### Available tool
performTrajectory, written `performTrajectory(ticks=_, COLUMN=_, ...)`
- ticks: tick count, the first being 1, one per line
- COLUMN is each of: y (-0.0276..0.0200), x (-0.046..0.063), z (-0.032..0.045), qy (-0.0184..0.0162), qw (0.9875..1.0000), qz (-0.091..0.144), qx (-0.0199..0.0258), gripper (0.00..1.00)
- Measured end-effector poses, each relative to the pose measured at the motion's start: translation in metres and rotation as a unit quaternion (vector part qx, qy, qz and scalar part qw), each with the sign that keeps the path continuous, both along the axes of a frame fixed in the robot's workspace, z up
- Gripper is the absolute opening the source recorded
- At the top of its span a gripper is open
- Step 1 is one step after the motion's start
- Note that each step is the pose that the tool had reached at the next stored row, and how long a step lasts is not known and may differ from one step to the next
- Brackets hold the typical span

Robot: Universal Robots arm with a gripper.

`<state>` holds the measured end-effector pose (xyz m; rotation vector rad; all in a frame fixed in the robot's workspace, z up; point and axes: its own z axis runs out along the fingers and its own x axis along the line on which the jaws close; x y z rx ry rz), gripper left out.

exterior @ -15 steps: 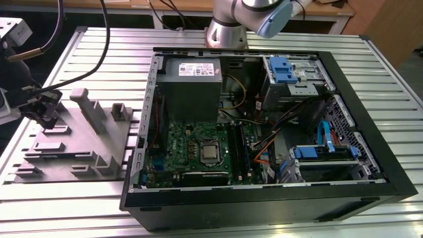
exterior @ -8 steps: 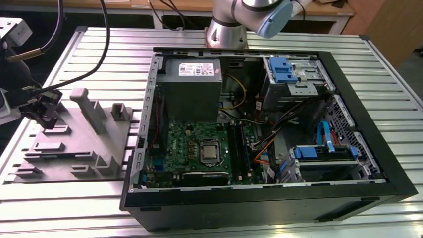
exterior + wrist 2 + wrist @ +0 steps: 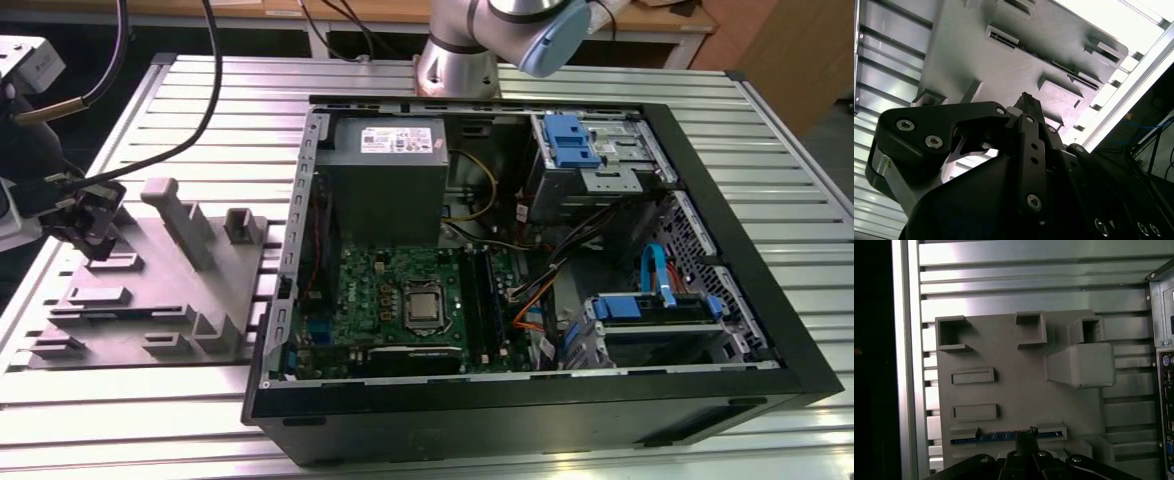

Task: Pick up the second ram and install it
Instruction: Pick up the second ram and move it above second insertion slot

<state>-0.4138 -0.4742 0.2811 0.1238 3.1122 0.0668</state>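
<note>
The second ram [image 3: 989,438] is a thin dark stick with a bluish edge, standing on its edge in a slot of the grey tray [image 3: 1004,395]. My gripper [image 3: 1030,431] hangs over the stick's middle with its fingers together; I cannot tell whether they touch it. In the exterior view the gripper [image 3: 96,248] sits over the tray [image 3: 147,320] at its left edge. In the second wrist view the gripper [image 3: 1026,97] points down at the tray [image 3: 969,50].
An open computer case [image 3: 747,300] lies at the exterior view's right of the tray, with the green motherboard [image 3: 387,290] inside. Upright blocks [image 3: 180,215] rise from the tray beside the gripper. Cables [image 3: 200,90] hang above. Everything rests on a slatted metal table [image 3: 240,90].
</note>
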Motion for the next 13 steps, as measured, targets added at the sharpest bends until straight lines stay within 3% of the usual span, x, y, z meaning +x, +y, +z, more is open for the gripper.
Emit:
performTrajectory(ticks=3, y=0.0, x=0.0, z=-0.0001, qy=0.0, qw=0.9998, qz=0.021, qx=-0.0003, gripper=0.1)
performTrajectory(ticks=7, y=0.0, x=0.0001, z=-0.0005, qy=0.0, qw=0.9984, qz=0.057, qx=-0.0025, gripper=0.1)
performTrajectory(ticks=10, y=0.0, x=0.0, z=-0.0005, qy=0.0002, qw=0.9966, qz=0.082, qx=-0.005, gripper=0.1)
performTrajectory(ticks=13, y=0.0, x=-0.0001, z=-0.0007, qy=0.0002, qw=0.994, qz=0.109, qx=-0.0058, gripper=0.1)
